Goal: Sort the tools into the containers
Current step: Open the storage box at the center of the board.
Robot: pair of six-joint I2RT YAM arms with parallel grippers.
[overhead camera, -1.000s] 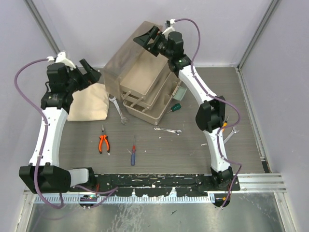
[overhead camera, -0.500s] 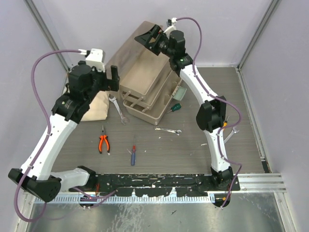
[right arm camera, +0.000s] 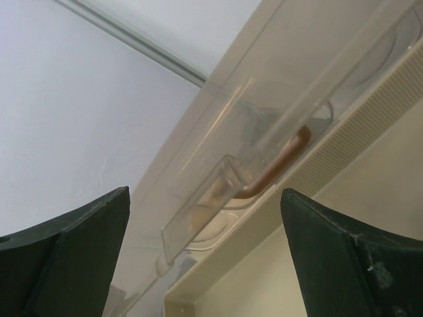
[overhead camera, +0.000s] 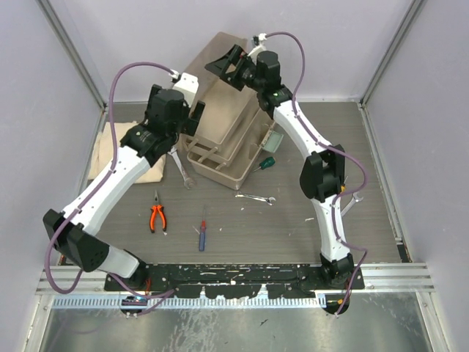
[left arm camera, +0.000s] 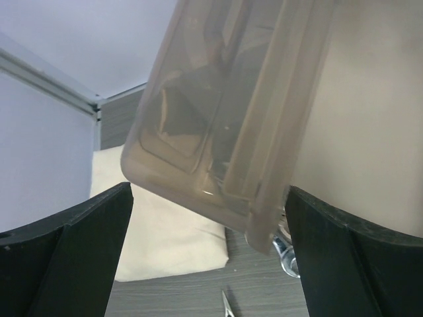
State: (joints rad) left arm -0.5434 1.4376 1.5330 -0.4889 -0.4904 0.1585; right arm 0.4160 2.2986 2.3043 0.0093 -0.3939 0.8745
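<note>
The toolbox (overhead camera: 209, 165) stood open, translucent brown lid (left arm camera: 218, 119) raised, tan trays (overhead camera: 220, 125) stepped. Both arms reached high — left gripper (overhead camera: 196, 116) and right gripper (overhead camera: 226, 60) spread wide, lid just ahead.

White arms (overhead camera: 110, 182), black joints (overhead camera: 320, 176), purple cables (overhead camera: 136, 65)

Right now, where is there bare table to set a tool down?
Bare table lies at the front, between the blue screwdriver and the right arm. The far right corner is free too. Crowded around the toolbox: wrenches, green screwdriver.
</note>
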